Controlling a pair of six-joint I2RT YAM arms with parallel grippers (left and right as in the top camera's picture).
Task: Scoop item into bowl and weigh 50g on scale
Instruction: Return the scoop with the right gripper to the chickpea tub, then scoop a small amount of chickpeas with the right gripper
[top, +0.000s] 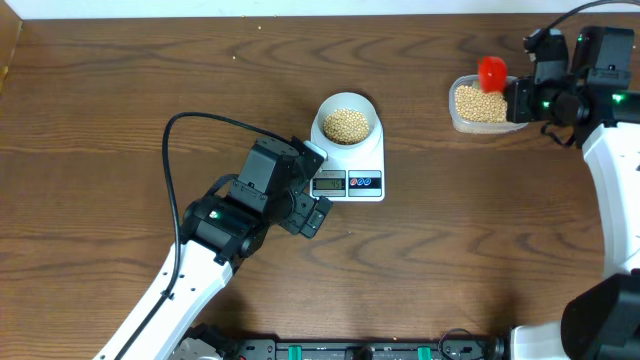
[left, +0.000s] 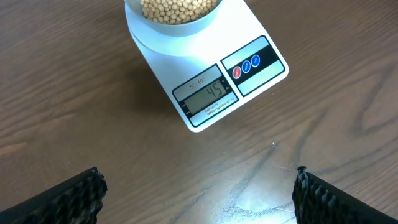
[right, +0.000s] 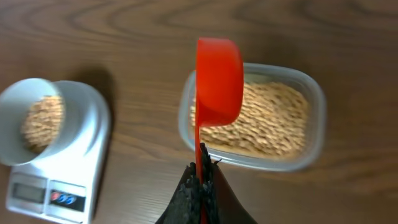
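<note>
Few more beans seemed needed: the scale's display (left: 208, 94) appeared to read 45, short of the fifty asked for. The step in hand looked like a small top-up scoop from the clear plastic tub (right: 314, 118). To do it well, I judged, the right arm should take only a shallow dip, carry the red scoop (right: 219, 81) level to the bowl (top: 322, 112), and tip it slowly so that beans trickle in a few at a time. It should pause to let the reading settle, since a full scoop would likely overshoot.

The right gripper (right: 202, 186) was clamped shut on the scoop's handle, with the cup turned on edge above the tub. Whether the cup held anything could not be told. The left gripper (left: 198, 196) stood wide open and empty over bare table, just in front of the scale (top: 365, 160), near it but not touching.

The beans (top: 347, 124) were small, round and tan-yellow. They lay heaped in the pale, white-rimmed bowl on the scale's platform, and more filled the tub well apart to the right.
</note>
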